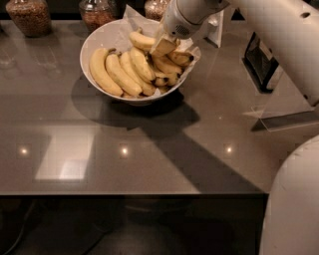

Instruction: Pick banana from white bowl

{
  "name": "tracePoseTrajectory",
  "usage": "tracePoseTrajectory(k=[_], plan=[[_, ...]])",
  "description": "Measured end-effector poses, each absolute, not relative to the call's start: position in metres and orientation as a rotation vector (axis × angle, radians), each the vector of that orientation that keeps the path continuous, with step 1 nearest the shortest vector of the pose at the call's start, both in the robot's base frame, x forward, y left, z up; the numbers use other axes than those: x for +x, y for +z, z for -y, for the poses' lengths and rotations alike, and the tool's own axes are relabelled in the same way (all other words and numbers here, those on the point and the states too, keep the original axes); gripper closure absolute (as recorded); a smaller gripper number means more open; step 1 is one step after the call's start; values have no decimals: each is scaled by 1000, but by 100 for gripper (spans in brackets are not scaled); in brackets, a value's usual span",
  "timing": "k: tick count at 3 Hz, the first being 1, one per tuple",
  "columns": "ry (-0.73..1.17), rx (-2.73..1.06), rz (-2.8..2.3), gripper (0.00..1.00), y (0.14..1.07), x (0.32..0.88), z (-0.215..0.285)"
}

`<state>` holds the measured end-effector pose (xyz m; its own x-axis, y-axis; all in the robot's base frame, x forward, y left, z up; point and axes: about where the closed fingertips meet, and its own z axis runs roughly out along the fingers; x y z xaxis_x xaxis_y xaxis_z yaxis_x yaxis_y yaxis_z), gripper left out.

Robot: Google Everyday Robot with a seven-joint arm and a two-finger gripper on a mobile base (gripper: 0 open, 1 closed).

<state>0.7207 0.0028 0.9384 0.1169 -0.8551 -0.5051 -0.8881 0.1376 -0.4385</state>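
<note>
Banana pile [119, 74] in white bowl [94, 42], gripper [164, 47] down at its right side

Dark glossy countertop [149, 164] fills most of the view, with small light spots reflected on it. White robot body [294, 209] curves up at the lower right. White arm [279, 30] comes in from the upper right and reaches down-left over the bowl. The white bowl sits on the countertop at upper centre, with crinkled white paper [130, 17] sticking up at its far rim. The bowl holds a heap of yellow bananas: long ones side by side on the left, shorter brown-tipped ones bunched on the right. Top banana [142, 40] lies across the heap near the far rim. The gripper is inside the bowl's right half, its tip right at that banana's right end and above the brown-tipped ones. It is shut; cannot tell whether it has hold of anything. Three glass jars [30, 15] with brownish contents stand along the far edge behind the bowl. A dark frame [256, 60] stands on the countertop to the right, apart from the bowl.
</note>
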Motion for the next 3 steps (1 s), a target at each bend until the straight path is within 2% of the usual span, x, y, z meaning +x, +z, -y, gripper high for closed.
tracePoseTrajectory(k=[2,3], plan=[[102,-1698,-1617,100,965,693,1],[136,-1738,-1546,100,984,660,11]])
